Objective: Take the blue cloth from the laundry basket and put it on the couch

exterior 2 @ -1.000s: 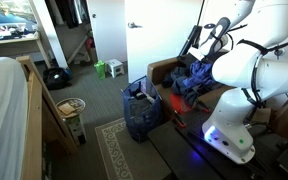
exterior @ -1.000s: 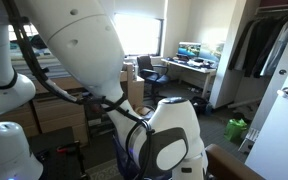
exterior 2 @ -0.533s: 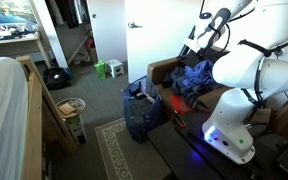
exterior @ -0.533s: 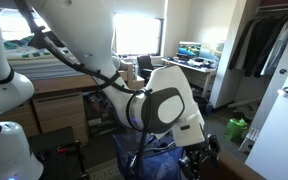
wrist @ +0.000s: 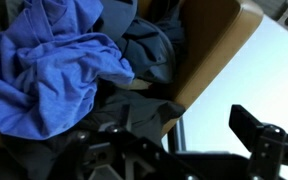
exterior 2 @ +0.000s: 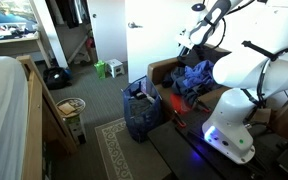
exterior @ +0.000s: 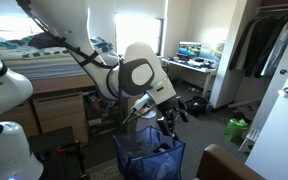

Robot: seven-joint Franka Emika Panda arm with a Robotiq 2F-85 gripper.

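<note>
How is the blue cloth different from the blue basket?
The blue cloth lies crumpled in a soft heap; the laundry basket stands upright with straight sides. The cloth is on the couch; the basket is on the floor beside it. The cloth is solid fabric; the basket is mesh you can see through. Both are blue.

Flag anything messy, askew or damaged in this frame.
Nothing looks spilled or damaged. The blue cloth lies crumpled in a heap on the couch, bunched over darker fabric rather than spread flat. The basket stands upright.
</note>
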